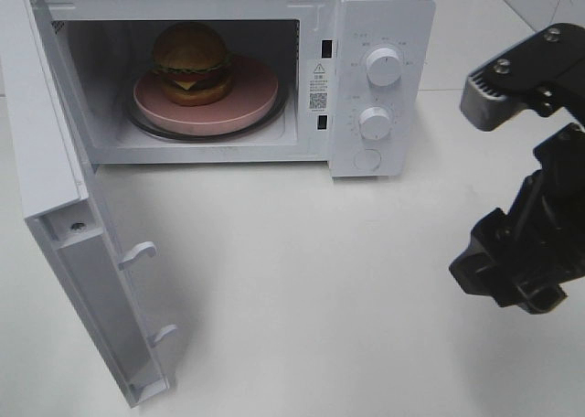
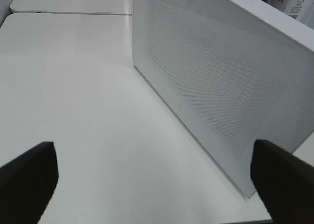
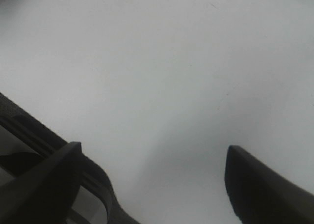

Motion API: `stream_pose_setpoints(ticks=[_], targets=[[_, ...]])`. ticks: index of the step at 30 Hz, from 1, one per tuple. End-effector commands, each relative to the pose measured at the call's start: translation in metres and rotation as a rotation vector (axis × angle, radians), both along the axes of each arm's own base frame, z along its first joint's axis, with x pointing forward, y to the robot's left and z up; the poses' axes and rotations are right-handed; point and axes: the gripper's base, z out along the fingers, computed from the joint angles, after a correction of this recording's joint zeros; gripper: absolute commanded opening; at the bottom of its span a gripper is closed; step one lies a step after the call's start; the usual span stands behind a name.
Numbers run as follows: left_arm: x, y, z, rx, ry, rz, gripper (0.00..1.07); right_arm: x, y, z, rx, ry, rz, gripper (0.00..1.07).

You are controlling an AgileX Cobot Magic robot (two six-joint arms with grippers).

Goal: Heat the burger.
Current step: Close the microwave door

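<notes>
White covered nearly everything: a white microwave (image 1: 384, 15) stood at the back of a white worktop (image 1: 320, 280), with its door (image 1: 55, 216) swung wide open on the left side of the high view. Inside the cavity the burger (image 1: 190, 62) sat upright on a pink plate (image 1: 251, 101), toward the plate's left part. The plate rested on the glass turntable (image 1: 151, 126).

The right arm (image 1: 530, 243) hung over the worktop at the right edge of the high view. It was to the right of the two knobs (image 1: 382, 67) on the control panel and nearer the camera than the oven, well apart from the burger. The right claw (image 3: 152, 165) was spread in its wrist view, with its dark fingers (image 3: 265, 184) far apart. Only bare worktop showed between them, and nothing was held.

The left claw (image 2: 157, 184) did not appear in the high view. Its wrist view showed its fingers (image 2: 29, 180) spread to the edges of the frame, over the worktop and gripping nothing. That claw faced the perforated outer face of the open door (image 2: 216, 86). The burger showed in neither wrist view, so it lay clear of both claws, untouched inside the oven.
</notes>
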Motion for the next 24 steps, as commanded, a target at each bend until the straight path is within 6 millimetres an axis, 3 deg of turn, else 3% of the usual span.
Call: stream_pose_setpoints(ticks=[1, 13, 18, 24], targets=[[-0.002, 0.0, 0.0, -0.004, -0.022, -0.002, 1.0, -0.009, -0.008, 0.005, -0.006, 0.013, -0.025, 0.76], [-0.002, 0.0, 0.0, -0.004, -0.022, -0.002, 1.0, -0.044, -0.039, 0.029, 0.051, -0.044, -0.067, 0.76], [-0.002, 0.0, 0.0, -0.004, -0.022, -0.002, 1.0, -0.057, -0.05, 0.027, 0.087, -0.073, -0.082, 0.76], [-0.002, 0.0, 0.0, -0.004, -0.022, -0.002, 1.0, -0.07, -0.078, 0.008, 0.092, -0.099, -0.246, 0.76]])
